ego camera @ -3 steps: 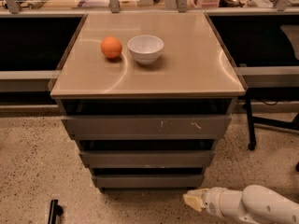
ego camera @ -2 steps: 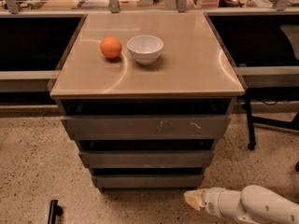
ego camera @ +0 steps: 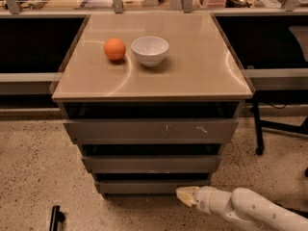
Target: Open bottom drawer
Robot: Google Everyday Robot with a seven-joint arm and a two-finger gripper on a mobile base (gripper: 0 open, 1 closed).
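Observation:
The bottom drawer (ego camera: 144,186) is the lowest, narrowest grey flat front of the three-drawer cabinet, just above the floor. It looks closed, in line under the mid drawer (ego camera: 151,163). My gripper (ego camera: 186,195), with pale yellowish tips on a white arm, reaches in from the lower right. It sits low at the drawer's right end, just in front of and slightly below its front face. The tray inside the drawer is hidden.
The top drawer (ego camera: 150,128) has pale scratch marks. An orange (ego camera: 114,48) and a white bowl (ego camera: 149,50) stand on the cabinet top (ego camera: 192,66). A chair leg with caster (ego camera: 259,150) is at the right. A small black object (ego camera: 55,218) lies on the speckled floor at lower left.
The gripper has shifted slightly left toward the bottom drawer's right end. The drawers have not moved.

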